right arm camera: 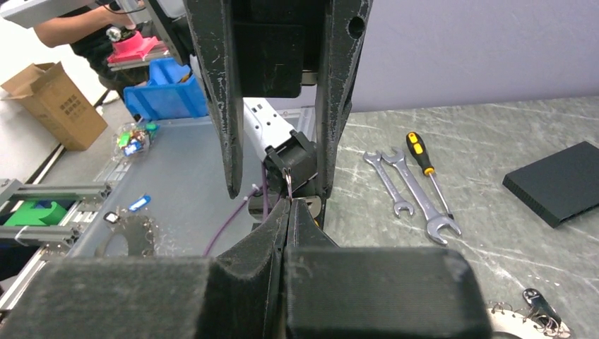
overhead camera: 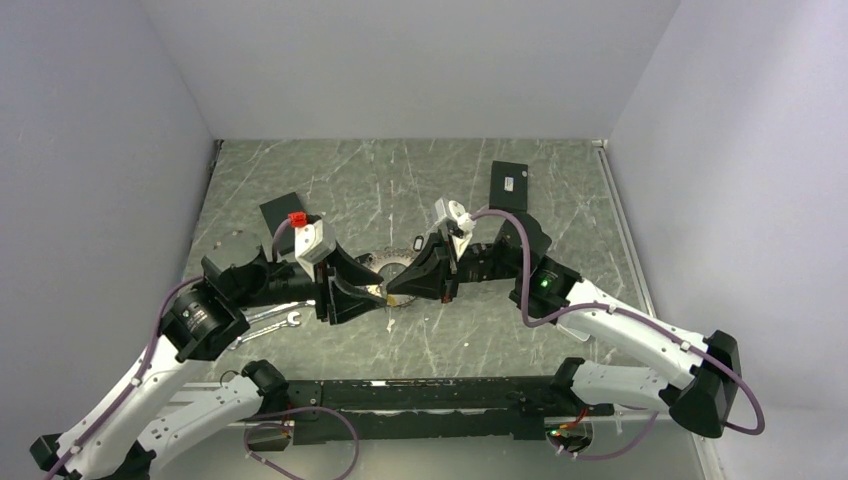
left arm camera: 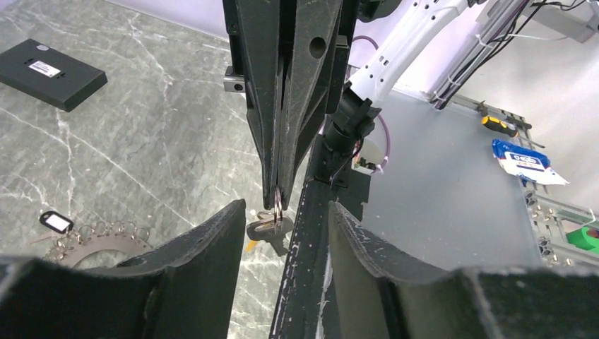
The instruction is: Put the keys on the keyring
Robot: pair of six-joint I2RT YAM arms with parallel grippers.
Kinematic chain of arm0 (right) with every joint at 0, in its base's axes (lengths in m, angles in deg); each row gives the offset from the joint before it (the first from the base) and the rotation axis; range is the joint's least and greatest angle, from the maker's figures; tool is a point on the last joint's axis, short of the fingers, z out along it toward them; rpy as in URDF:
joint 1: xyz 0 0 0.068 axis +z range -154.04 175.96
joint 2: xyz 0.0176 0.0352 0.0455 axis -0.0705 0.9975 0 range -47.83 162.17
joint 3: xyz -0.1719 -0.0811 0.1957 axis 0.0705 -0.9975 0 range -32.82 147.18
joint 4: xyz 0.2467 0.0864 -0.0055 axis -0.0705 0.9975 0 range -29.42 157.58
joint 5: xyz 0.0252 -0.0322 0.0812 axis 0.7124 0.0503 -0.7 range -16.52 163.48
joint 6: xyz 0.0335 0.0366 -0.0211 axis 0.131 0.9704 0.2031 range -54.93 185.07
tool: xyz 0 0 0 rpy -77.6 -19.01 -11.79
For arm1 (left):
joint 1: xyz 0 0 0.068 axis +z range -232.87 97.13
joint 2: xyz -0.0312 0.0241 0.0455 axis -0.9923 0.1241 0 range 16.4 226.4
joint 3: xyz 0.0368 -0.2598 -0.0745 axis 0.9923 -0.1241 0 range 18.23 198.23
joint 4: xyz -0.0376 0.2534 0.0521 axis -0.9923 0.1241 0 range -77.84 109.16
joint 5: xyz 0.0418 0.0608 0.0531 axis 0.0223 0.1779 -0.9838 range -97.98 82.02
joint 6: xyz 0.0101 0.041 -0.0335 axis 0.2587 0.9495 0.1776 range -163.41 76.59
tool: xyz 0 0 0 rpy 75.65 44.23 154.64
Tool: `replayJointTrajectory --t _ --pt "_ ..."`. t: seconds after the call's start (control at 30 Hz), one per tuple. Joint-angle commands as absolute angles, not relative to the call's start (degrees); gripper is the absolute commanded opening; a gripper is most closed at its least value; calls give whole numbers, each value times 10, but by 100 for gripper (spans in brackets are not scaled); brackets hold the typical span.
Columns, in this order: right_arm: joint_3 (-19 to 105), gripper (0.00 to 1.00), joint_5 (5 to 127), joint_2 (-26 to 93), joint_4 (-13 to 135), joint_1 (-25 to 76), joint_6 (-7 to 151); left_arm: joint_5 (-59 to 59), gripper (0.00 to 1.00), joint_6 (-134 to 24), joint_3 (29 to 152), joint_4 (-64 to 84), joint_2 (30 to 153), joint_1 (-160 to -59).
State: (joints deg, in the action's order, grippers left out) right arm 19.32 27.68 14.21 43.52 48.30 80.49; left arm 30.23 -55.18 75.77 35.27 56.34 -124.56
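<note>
**Right end effector** [left arm camera: 275, 192]: closed. Its tips pinch the small metal ring at the top of the keys [left arm camera: 264, 226]. The bunch hangs below the tips, high over the middle of the desk [overhead camera: 560, 330]. The keys do not touch the surface. An orange-yellow key head [left arm camera: 251, 245] shows at the lower edge of the bunch, partly behind the left finger.

**Left end effector** [overhead camera: 373, 292]: open and holding nothing. Its two fingers [right arm camera: 220, 106] stand apart on either side of the right tips and the pinched ring. No contact with the keys is visible.

**Keyring** [overhead camera: 396, 266]: lies flat on the desk near its middle, just beyond the two end effectors toward the far edge. It is apart from the held keys. A small black oval tag [left arm camera: 56, 222] lies at its rim.

**Other items on the desk:**
- Two open-ended wrenches [right arm camera: 413, 198] lie side by side toward the left edge, next to the left arm.
- A yellow-and-black-handled screwdriver [right arm camera: 422, 157] lies just beside the wrenches.
- A black flat box [overhead camera: 509, 186] with a white label sits near the far edge, right of centre.
- A black pad [overhead camera: 280, 211] lies toward the far left corner.
</note>
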Motion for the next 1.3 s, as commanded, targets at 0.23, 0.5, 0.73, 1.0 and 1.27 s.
replayJointTrajectory --t 0.23,0.5,0.73,1.0,1.27 --pt "244 0 407 135 557 484 794 194 76 -529 802 401 532 -1245" --pt "243 0 523 117 638 480 811 49 75 -492 775 436 513 -1245" --pt "244 0 610 120 699 468 825 -77 68 -540 743 428 551 -1245" --pt "277 0 792 141 802 465 871 -104 60 -613 709 399 641 -1245" --pt "231 0 683 114 745 465 816 -76 56 -622 676 337 710 -1246"
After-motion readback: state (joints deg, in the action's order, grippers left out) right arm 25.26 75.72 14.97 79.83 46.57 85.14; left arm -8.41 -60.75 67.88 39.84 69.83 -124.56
